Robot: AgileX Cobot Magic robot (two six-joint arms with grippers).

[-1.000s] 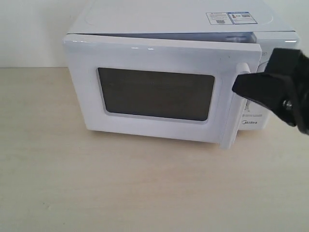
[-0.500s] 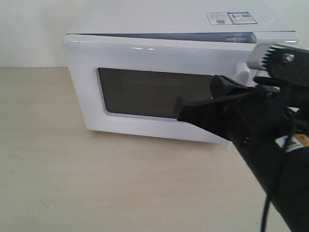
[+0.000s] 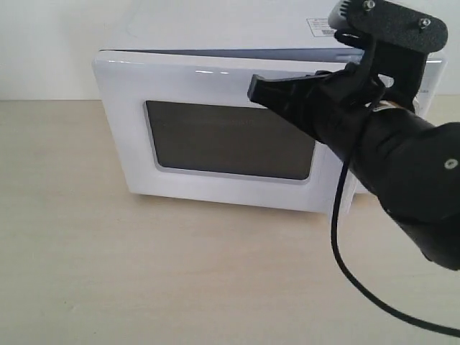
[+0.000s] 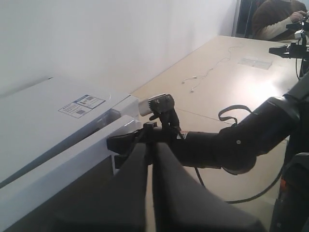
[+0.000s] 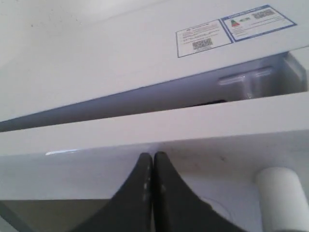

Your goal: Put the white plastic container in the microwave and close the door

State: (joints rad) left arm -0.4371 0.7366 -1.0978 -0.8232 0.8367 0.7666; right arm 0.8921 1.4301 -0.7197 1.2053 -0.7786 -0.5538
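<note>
The white microwave (image 3: 215,29) stands on the table, and its door (image 3: 122,144) with the dark window (image 3: 230,140) is almost closed. A thin gap (image 5: 145,104) still shows along the door's top edge. My right gripper (image 3: 253,88) is shut, with its tips (image 5: 152,157) pressed against the upper front of the door, beside the white bar handle (image 5: 282,193). My left gripper (image 4: 150,145) is shut on nothing and hangs high in front of the microwave, outside the exterior view. The white plastic container is hidden.
The tan tabletop (image 3: 144,273) stretches in front of the microwave. A black cable (image 3: 345,266) hangs from my right arm (image 3: 410,172). Stickers (image 5: 231,26) sit on the microwave's top. A thin white cord (image 4: 203,79) lies far off, and a person (image 4: 280,19) sits beyond.
My right gripper swung from the handle side up and left across the door front. The door did not move, and the gap stayed the same.
</note>
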